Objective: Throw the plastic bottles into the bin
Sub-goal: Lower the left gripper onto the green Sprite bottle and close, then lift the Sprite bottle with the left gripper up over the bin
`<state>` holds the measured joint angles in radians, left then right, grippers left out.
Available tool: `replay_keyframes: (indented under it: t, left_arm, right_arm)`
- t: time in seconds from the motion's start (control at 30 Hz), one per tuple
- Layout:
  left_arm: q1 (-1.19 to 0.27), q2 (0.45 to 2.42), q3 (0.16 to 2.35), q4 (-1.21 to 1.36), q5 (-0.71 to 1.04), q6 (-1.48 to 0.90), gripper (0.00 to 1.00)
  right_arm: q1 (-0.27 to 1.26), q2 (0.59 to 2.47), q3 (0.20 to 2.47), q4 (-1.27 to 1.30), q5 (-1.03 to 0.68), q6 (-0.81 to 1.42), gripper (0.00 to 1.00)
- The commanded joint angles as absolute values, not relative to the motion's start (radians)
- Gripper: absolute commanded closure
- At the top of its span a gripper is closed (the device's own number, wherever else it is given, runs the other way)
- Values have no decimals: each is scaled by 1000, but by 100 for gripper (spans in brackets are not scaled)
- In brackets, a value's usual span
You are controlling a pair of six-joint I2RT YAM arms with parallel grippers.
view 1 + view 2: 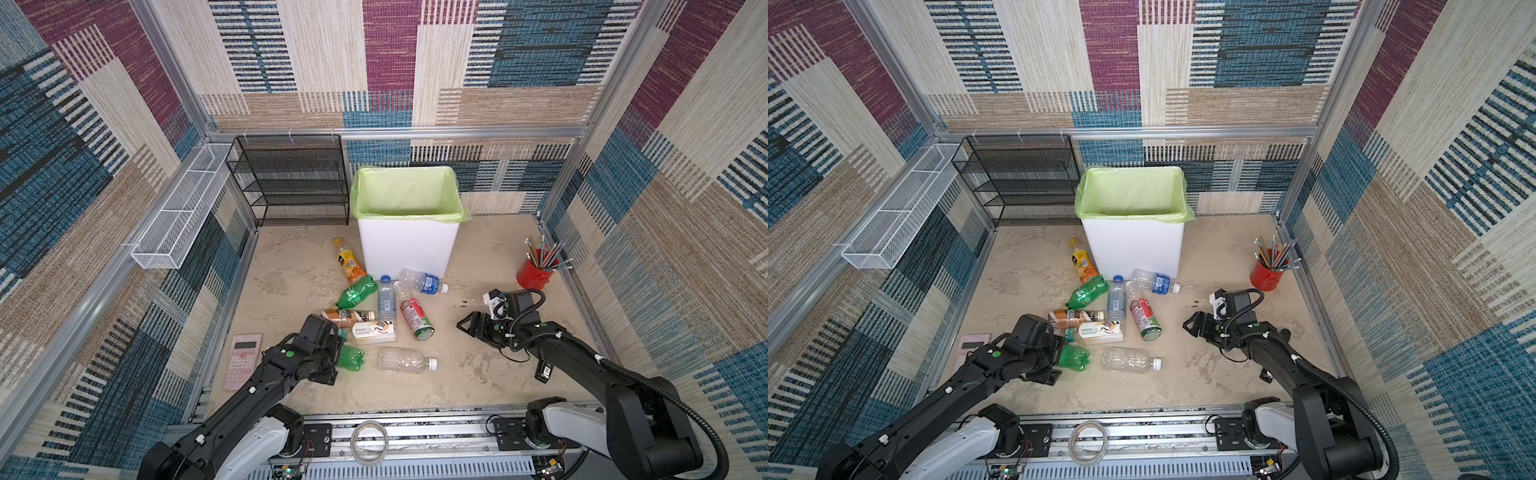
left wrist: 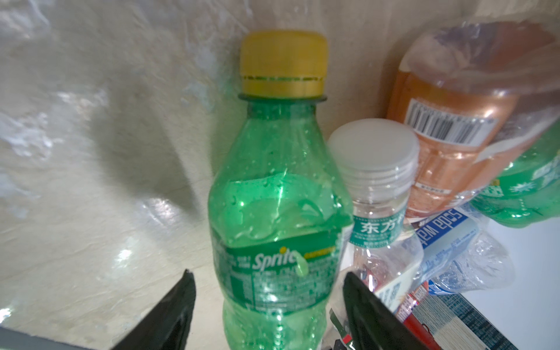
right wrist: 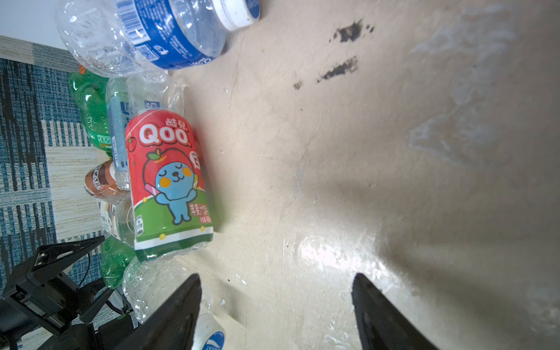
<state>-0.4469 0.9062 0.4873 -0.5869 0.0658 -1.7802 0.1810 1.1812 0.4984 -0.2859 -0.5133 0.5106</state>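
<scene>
Your left tool [image 2: 266, 274] stands apart astride the green Sprite bottle [image 2: 278, 197], well in front of the bin [image 1: 407, 245], with a gap showing at one finger. Only the left wrist view shows its yellow cap and a white-capped bottle [image 2: 375, 169] crowding one side. In both top views the arm [image 1: 266, 374] covers that cap. Your right tool [image 3: 277, 275] gapes over bare tabletop [image 3: 394, 151], beside the Qoo bottle [image 3: 169, 181]. More bottles [image 1: 386, 297] lie heaped nearer the bin.

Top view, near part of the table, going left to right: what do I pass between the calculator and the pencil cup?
In order: pink calculator → nearer green bottle → clear white-capped bottle → right gripper → red cup of pencils.
</scene>
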Motion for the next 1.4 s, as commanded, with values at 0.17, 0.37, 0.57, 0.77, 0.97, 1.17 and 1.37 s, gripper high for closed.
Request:
replay_keyframes:
  t: [0.17,0.37,0.57,0.77,0.97,1.17,1.37]
  left_arm:
    - [-433,948,487,-541,41,-1769,22]
    - [-422,987,489,-528,46,-1756,22]
    - [-417,989,466,-516,38,-1757,24]
    - [-411,998,452,-500,39,-1756,26]
    - [-407,1021,449,-495,43,-1738,26]
    - [-404,1019,443,-490,44,-1727,31]
    - [-400,976,478,-554,11,-1663,38]
  right_arm:
    - [181,1189,501,-260,-512,501,20]
    - [181,1192,500,-262,-509,495,20]
    - [181,1196,504,-264,-509,488,20]
    - [181,1203,507,-262,-510,482,20]
    - [181,1204,506,-260,-511,482,20]
    - [181,1198,507,-265,-510,482,20]
    - [181,1193,512,-264,-508,482,21]
